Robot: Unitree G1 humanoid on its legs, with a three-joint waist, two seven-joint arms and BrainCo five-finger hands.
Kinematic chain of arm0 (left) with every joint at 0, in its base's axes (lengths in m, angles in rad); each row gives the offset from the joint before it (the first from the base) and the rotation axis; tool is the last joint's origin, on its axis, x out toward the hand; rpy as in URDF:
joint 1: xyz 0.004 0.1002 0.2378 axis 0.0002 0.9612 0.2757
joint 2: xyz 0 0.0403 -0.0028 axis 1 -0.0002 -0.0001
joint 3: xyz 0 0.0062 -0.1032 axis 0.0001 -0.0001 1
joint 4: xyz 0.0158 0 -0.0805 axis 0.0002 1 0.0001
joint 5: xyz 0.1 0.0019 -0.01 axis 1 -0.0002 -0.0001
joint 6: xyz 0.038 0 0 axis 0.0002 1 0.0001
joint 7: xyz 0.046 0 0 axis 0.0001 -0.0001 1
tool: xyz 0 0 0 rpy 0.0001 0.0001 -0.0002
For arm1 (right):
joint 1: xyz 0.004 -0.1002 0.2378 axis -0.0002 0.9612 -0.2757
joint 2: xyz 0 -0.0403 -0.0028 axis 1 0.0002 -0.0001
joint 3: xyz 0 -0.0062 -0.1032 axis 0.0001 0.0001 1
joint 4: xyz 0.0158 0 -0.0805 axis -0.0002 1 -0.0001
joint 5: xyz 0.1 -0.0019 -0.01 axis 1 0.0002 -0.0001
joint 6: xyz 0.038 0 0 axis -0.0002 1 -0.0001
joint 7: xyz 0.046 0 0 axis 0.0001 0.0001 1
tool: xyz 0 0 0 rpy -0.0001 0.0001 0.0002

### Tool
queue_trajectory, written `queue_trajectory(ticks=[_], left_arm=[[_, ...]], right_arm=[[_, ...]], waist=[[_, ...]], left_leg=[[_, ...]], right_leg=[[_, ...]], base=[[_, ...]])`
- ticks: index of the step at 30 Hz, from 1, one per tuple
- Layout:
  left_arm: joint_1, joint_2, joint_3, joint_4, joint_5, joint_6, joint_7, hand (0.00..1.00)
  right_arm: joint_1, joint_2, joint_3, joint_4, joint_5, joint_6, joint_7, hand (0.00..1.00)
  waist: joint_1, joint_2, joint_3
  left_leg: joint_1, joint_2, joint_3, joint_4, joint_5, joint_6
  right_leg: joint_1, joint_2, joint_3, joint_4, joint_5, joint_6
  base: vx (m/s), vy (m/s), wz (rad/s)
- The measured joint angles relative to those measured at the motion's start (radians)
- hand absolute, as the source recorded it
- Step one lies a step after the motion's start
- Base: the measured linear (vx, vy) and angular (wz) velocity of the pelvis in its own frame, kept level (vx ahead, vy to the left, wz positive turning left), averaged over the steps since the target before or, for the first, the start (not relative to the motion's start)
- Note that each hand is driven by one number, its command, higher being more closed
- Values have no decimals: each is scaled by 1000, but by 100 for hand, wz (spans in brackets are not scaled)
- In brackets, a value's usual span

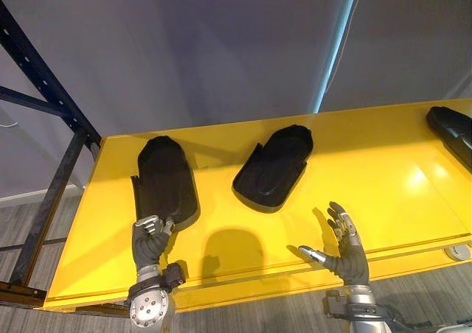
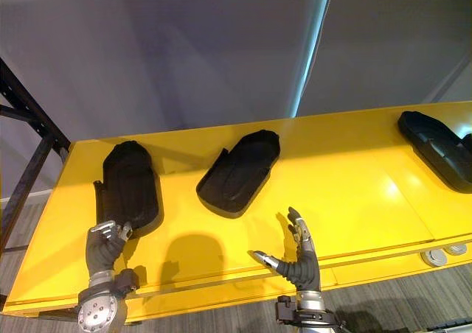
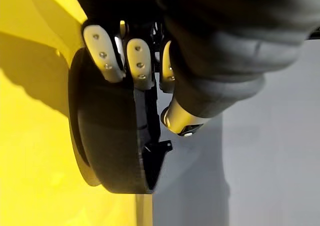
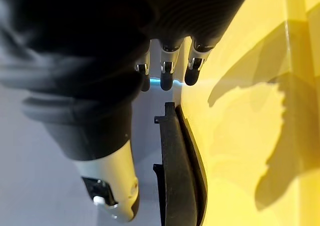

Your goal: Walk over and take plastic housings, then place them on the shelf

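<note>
The left hand (image 1: 150, 243) curls round the near end of a long black plastic housing (image 1: 166, 174) by the yellow shelf's (image 1: 383, 178) back left corner; the right hand (image 1: 348, 253) is spread open. Snagging could drag it off.

Plenty of bare shelf (image 1: 383, 178) between the middle housing (image 1: 274, 167) and the right housing (image 1: 451, 130). Your right hand (image 1: 350, 256) hangs over open yellow at the front, fingers spread. The left is tighter: the left housing (image 1: 166, 178) lies near the blue post (image 1: 55, 76). The wall (image 1: 221, 46) looks close behind, hard to tell.
</note>
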Motion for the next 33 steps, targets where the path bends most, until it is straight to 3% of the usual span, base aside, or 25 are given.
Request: queue_trajectory(ticks=[2, 3, 7, 10, 15, 19, 25, 33], left_arm=[[-9, -1, 8, 3, 0, 0, 16, 100], [-12, -1, 9, 3, 0, 0, 21, 0], [-8, -6, 9, -24, -1, 1, 34, 0], [35, -27, -4, -172, -2, -6, 31, 0], [71, -25, -48, -348, -50, -86, -7, 0], [110, 9, -138, -406, -133, -130, -79, 0], [150, 18, -240, -406, -200, -132, -143, 0], [267, 36, -289, -395, -269, -131, -222, 0]], right_arm=[[-1, 0, 0, 0, 0, 0, 0, 0], [-1, 0, 0, 0, 0, 0, 0, 0], [-13, 0, 0, -1, -1, 0, 0, 0], [-49, -2, -1, -34, -2, 0, -2, 0], [-156, -14, 1, -133, -3, -7, -11, 0], [-274, -58, 81, -126, 12, -14, 7, 0], [-429, -65, 175, 31, 185, -16, 71, 0], [-534, -12, 214, 299, 376, -3, 83, 0]], waist=[[0, -1, 0], [0, -1, 1], [0, -5, 3], [0, -16, 10], [10, -17, 11], [13, -17, 9], [32, -16, -28], [75, -15, -44]], left_leg=[[-1, 0, 5, -1, 0, 0], [-1, 0, 6, -1, 0, 0], [-1, 0, 6, -4, 0, 0], [5, 0, 6, -5, 0, 0], [29, -1, -2, -8, -1, -1], [54, -3, -13, -8, -1, -1], [54, -8, -55, -9, 12, 4], [47, -16, -129, -11, 39, 5]], right_leg=[[-4, 0, 3, 0, 0, 0], [-4, 0, 3, 0, 0, 1], [-4, 1, 3, -1, 0, 0], [2, 0, 3, -3, 1, 1], [29, -2, -2, -3, 0, 1], [59, -4, -10, -4, -1, 2], [82, -9, -56, -4, -1, 2], [116, -17, -123, -4, -5, 1]], base=[[13, -3, -5], [0, 0, 0], [27, -7, -1], [24, -4, 1], [22, -1, 5], [-5, 1, 8], [-15, 4, 20], [-32, 16, 27]])
